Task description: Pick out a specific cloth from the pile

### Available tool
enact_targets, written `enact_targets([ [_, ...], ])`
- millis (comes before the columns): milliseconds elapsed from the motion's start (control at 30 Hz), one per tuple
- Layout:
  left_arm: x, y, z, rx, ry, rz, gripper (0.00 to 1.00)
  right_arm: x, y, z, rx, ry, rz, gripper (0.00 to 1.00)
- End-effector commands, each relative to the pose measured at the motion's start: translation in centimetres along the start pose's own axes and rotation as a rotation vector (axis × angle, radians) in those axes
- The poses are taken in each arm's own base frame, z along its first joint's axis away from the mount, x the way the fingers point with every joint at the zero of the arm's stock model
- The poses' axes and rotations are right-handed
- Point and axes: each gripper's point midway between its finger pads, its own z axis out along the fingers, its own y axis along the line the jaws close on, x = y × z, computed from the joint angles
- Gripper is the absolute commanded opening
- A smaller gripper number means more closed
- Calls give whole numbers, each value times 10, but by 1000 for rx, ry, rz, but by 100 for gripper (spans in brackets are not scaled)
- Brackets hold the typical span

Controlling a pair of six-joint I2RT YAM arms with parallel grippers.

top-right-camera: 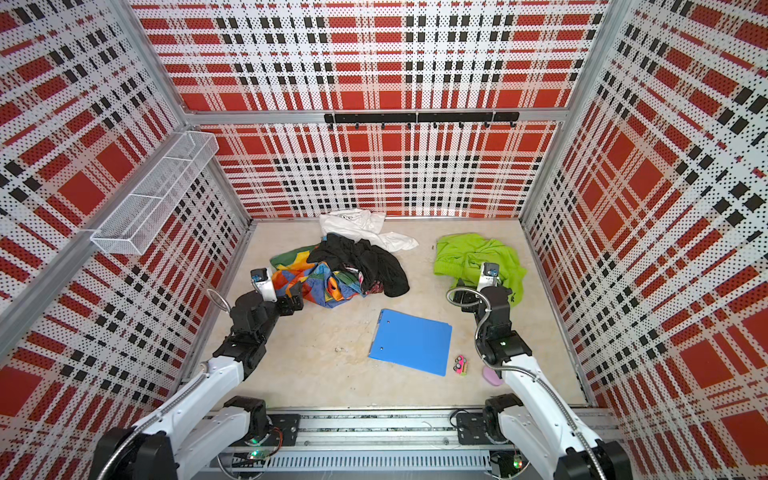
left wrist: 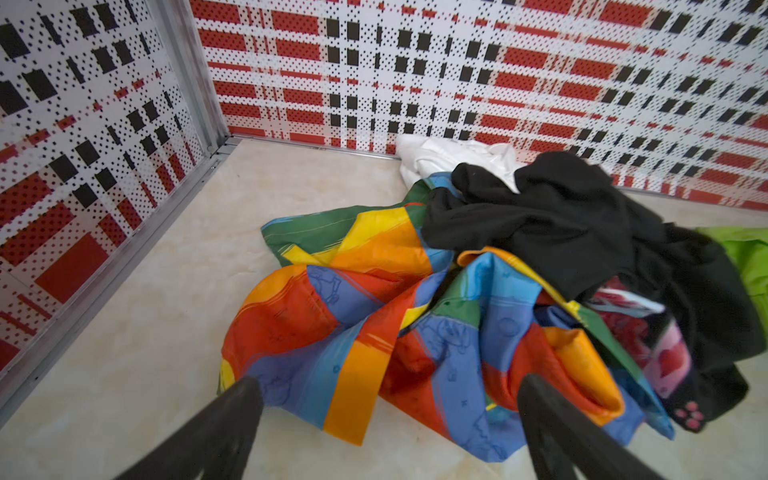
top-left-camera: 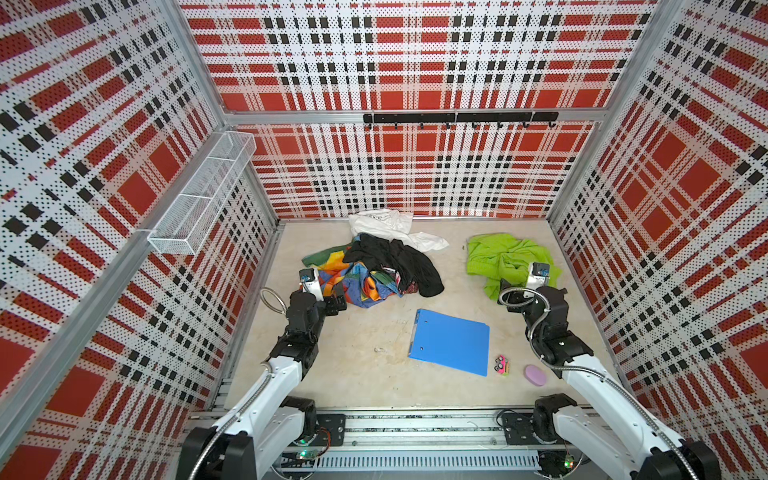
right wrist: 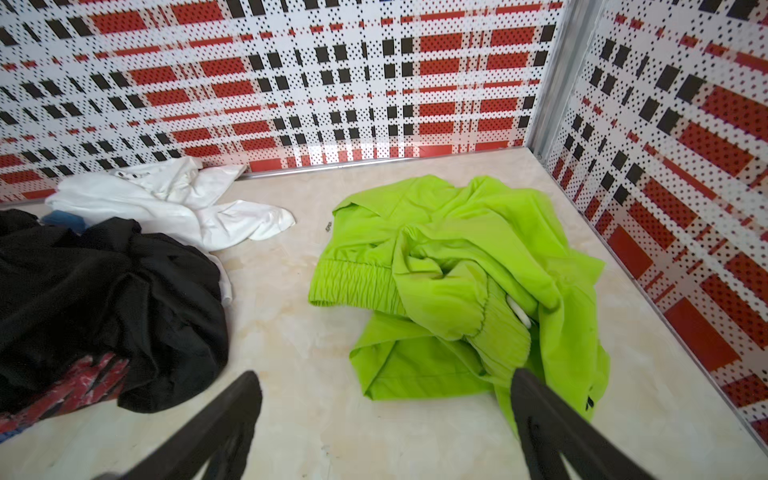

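The cloth is a crumpled lime-green garment with a ribbed hem. It lies by itself at the back right, apart from the pile of rainbow patchwork, black and white fabric. My right gripper stands open at the cloth's near edge with bare floor between its fingers. At the near left edge of the pile my left gripper is open just short of the rainbow fabric and holds nothing. A strip of the cloth shows behind the black garment.
A blue folder lies flat in the middle front. Next to it are a small pink toy and a purple oval object. A white wire basket hangs on the left wall and a black hook rail on the back wall.
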Motion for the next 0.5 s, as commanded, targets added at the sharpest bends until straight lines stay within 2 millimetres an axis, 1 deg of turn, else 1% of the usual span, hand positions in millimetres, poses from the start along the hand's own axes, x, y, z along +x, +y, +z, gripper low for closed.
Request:
enact_targets([
  [0, -19, 4, 9, -22, -134, 55, 99, -22, -8, 3, 43, -115, 21, 100],
  [133, -4, 1, 28, -14, -126, 95, 99, -10, -19, 13, 85, -94, 5, 100],
  [233, 3, 0, 37, -6, -157, 111, 99, -4, -23, 19, 102, -119, -28, 100],
  [267, -1, 0, 40, -10, -170, 118, 99, -2, -25, 21, 110, -125, -33, 100],
  [333, 5, -2, 48, -9, -117, 156, 99, 2, -31, 27, 116, -131, -29, 100],
  [433, -1, -3, 50, -5, -160, 196, 99, 8, -38, 39, 119, -127, -18, 100],
  [467, 2, -2, 51, 1, -155, 212, 99, 10, -39, 42, 120, -128, -21, 100],
])
